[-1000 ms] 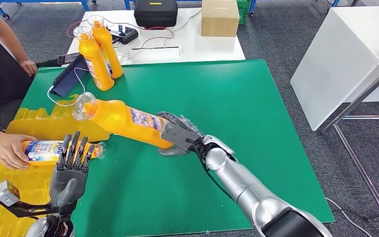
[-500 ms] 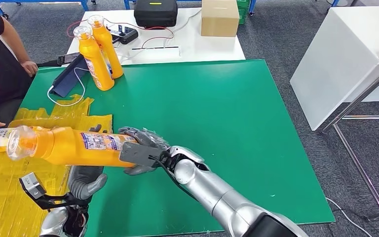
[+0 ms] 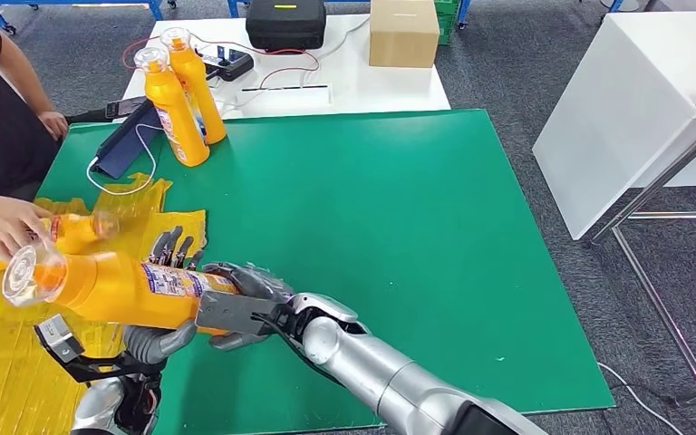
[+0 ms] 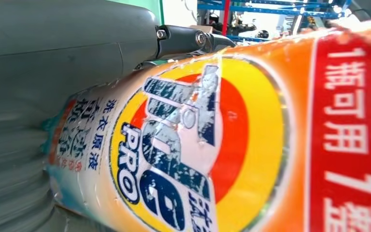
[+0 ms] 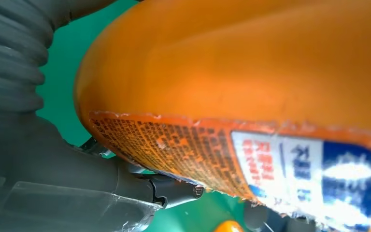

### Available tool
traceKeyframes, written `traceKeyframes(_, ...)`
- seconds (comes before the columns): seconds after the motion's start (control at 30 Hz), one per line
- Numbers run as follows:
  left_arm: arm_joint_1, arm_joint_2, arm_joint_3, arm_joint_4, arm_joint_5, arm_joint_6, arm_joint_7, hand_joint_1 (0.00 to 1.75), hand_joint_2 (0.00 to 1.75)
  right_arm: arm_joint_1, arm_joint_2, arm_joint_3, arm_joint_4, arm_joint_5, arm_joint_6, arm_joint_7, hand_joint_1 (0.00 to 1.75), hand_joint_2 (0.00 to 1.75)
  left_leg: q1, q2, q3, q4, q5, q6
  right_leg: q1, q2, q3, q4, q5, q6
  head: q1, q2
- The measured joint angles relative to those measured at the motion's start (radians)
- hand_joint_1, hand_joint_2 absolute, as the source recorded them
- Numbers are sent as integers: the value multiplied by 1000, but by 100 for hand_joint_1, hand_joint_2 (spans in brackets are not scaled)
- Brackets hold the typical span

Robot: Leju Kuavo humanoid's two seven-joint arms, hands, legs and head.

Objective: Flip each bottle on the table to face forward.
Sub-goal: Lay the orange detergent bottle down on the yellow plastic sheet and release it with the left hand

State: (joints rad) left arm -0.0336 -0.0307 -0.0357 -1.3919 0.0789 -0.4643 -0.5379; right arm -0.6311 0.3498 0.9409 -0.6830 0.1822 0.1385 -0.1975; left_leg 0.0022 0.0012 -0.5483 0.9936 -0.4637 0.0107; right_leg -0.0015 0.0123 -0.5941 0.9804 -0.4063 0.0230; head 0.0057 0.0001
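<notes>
My right hand (image 3: 236, 313) grips the base of an orange detergent bottle (image 3: 131, 288) held on its side above the green mat (image 3: 399, 227), clear cap (image 3: 29, 272) pointing left. My left hand (image 3: 159, 337) is under the bottle's middle, its fingers (image 3: 172, 246) stretched up behind it and the thumb below. The bottle's label (image 4: 183, 150) is close in the left wrist view, its orange base (image 5: 232, 63) in the right wrist view. Two more orange bottles (image 3: 165, 107) (image 3: 196, 83) stand upright at the mat's far left corner.
At the left edge a person's hand (image 3: 4, 222) holds another orange bottle (image 3: 68, 231) lying over crumpled yellow plastic sheet (image 3: 0, 362). A dark tablet (image 3: 127, 140) with a white cable lies near the upright bottles. Behind, a white table (image 3: 344, 86) carries a black case (image 3: 285, 23) and a cardboard box (image 3: 404, 32).
My right hand has carried the bottle left and lower, over my left hand. My left hand's fingers now rise behind the bottle. The person's hand has drawn the other bottle away to the left.
</notes>
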Motion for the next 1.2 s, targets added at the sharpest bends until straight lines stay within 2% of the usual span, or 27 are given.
traceKeyframes(0.13,0,1,6,12,-7,1,-7,175,175,-1,0,72,10,-53,-20,17,175,175,0,0,0,0,0,0,0,0,0,0,0,0,0,0)
traceKeyframes(0.37,0,1,10,27,-18,-6,-39,175,175,-19,0,152,33,-117,-46,17,175,175,0,0,0,0,0,0,0,0,-1,0,0,0,0,0)
traceKeyframes(0.73,-2,1,13,39,-22,-16,-45,175,175,-28,0,190,58,-123,-52,9,175,175,0,0,0,0,0,0,0,0,-1,0,0,0,0,0)
traceKeyframes(0.77,-3,1,13,41,-23,-17,-46,175,175,-28,0,191,60,-124,-54,6,162,175,0,0,0,0,0,0,0,0,-1,0,0,0,0,0)
traceKeyframes(0.87,-7,1,13,43,-45,-9,-56,175,175,-26,0,192,67,-124,-75,-14,31,175,0,0,0,0,0,0,0,0,-1,0,0,0,0,0)
traceKeyframes(0.9,-9,1,13,43,-62,3,-61,175,175,-24,0,191,70,-121,-97,-29,0,175,0,0,0,0,0,0,0,0,-1,0,0,0,0,0)
traceKeyframes(1.0,-14,2,16,36,-120,45,-70,175,175,-5,-2,163,75,-83,-172,-83,0,175,0,0,0,0,0,0,0,0,0,0,0,0,0,0)
traceKeyframes(1.13,-15,3,23,28,-142,57,-72,175,175,18,-3,111,75,-47,-185,-95,0,175,0,0,0,0,0,0,0,0,0,0,0,0,0,0)
traceKeyframes(1.2,-16,3,24,26,-154,66,-73,175,175,24,-3,97,75,-41,-190,-96,0,87,0,0,0,0,0,0,0,0,0,0,0,0,0,0)
